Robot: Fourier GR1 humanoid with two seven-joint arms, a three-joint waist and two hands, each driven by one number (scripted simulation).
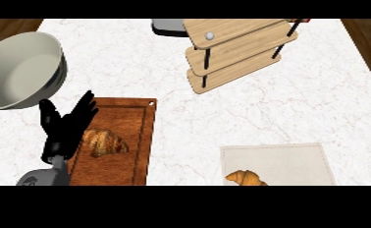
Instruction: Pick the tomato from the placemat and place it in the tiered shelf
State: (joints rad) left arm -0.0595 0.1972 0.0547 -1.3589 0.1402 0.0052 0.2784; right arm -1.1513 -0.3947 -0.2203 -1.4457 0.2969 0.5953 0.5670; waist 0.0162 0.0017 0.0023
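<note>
The wooden tiered shelf (235, 55) stands at the back right, its three boards tilted in this view. A pale placemat (282, 160) lies at the front right, and a golden croissant (245, 178) rests on its near left corner, partly cut off by the view's lower edge. No tomato shows anywhere. My left hand (64, 128) is at the lower left, fingers straight and pointing up, holding nothing, over the left edge of a cutting board. My right hand does not show.
A brown wooden cutting board (141, 138) lies at the front left with a second croissant (105, 142) on it, beside my left hand. A large pale bowl (29, 70) sits at the far left. A grey object (168, 27) pokes out behind the shelf.
</note>
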